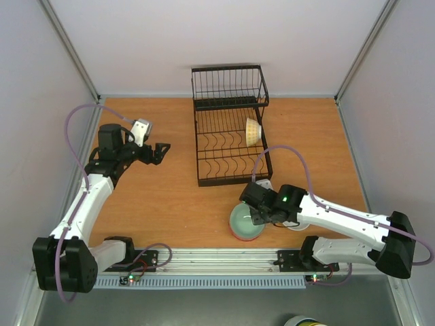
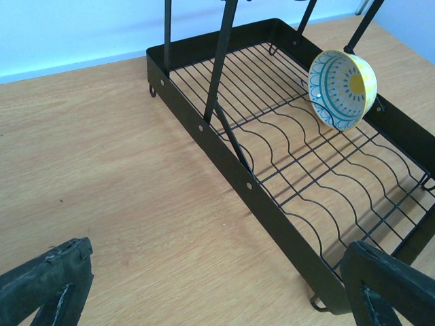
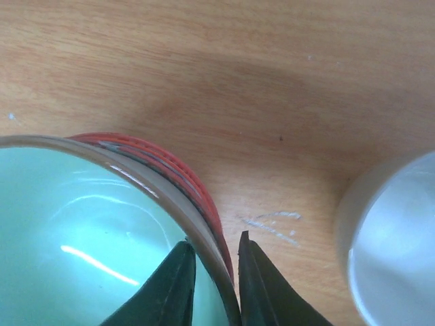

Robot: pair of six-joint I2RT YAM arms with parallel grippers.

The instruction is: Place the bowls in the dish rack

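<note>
Bowls from above: a yellow-centred bowl (image 1: 253, 131) leans in the dish rack (image 1: 198, 146), right of my open left gripper (image 1: 160, 151). My right gripper (image 1: 253, 218) half hides the pale green bowl (image 1: 239, 228). Left wrist: spread fingers (image 2: 47, 278), cut off. Right wrist: fingers (image 3: 170, 285) pinch that bowl's rim, red bowl (image 3: 183, 170) beneath, white bowl (image 3: 394, 231) cropped rightward.

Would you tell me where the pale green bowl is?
In the top view, the pale green bowl sits right of centre, in front of the dish rack, nested in a red-rimmed bowl, the right gripper straddling its rim.

Patterned bowl (image 2: 342, 88) tilted in rack (image 2: 224, 156), green bowl (image 3: 81, 238) outside it
</note>
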